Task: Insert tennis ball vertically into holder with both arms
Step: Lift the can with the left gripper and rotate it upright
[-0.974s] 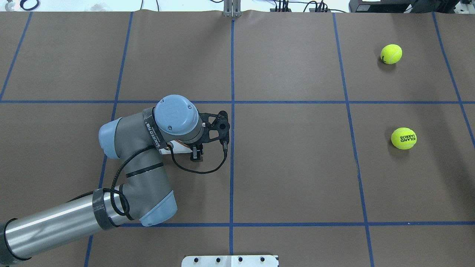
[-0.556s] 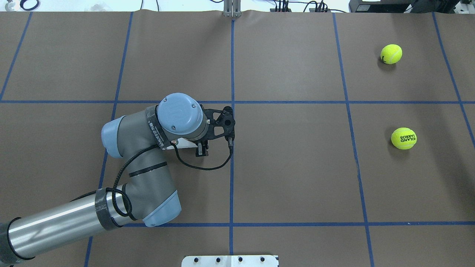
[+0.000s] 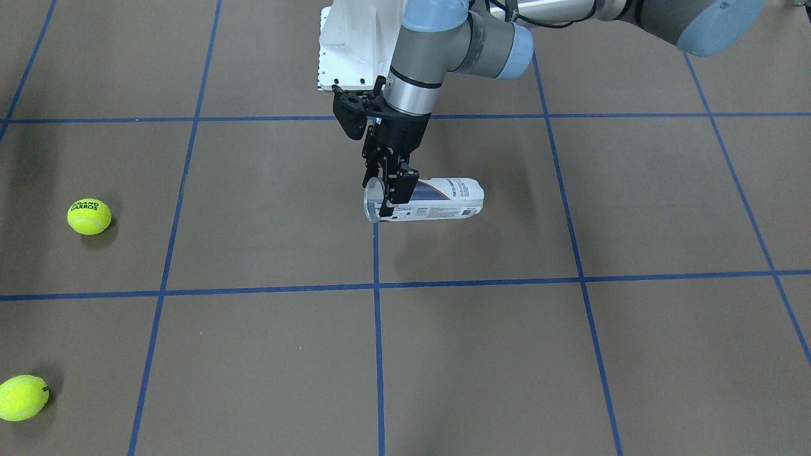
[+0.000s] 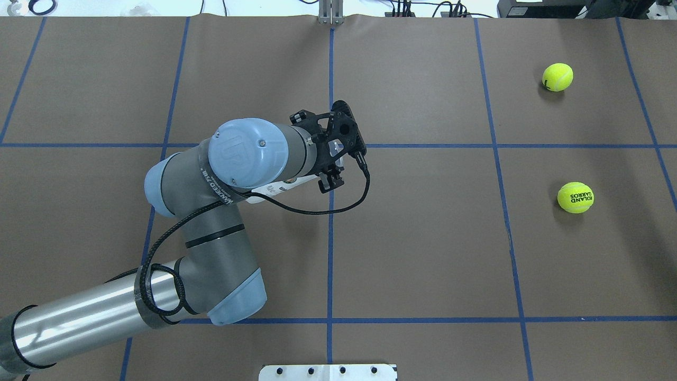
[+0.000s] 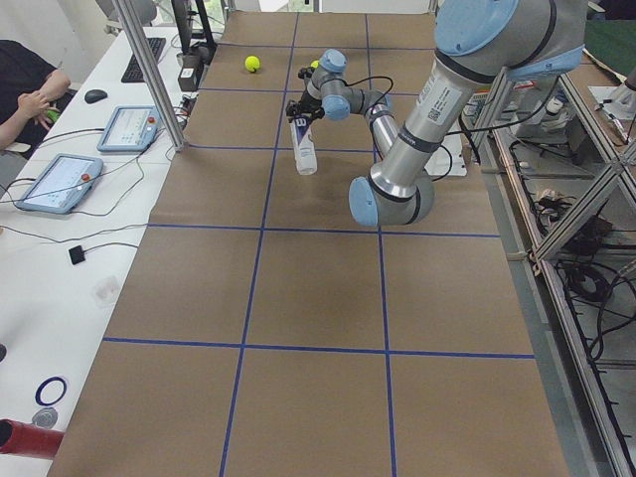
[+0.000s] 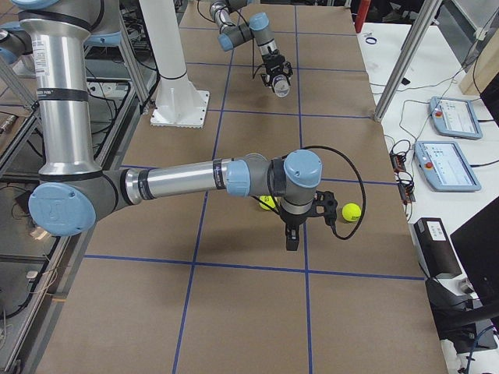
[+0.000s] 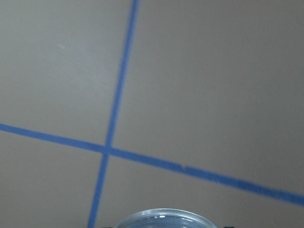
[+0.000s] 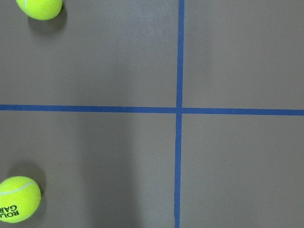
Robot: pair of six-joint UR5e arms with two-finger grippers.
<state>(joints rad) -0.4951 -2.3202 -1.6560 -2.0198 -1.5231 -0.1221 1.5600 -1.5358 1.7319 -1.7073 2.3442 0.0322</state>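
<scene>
L end effector (image 3: 388, 190) clamped on holder (image 3: 437, 197) nr open end. Holder now raised off bench (image 3: 570, 348) vs 1 s ago, frame centre, approx horizontal; uprighting pending. R end effector (image 6: 290, 234): aperture cannot tell. Tennis ball (image 4: 575, 197) overhead right, well apart.
</scene>
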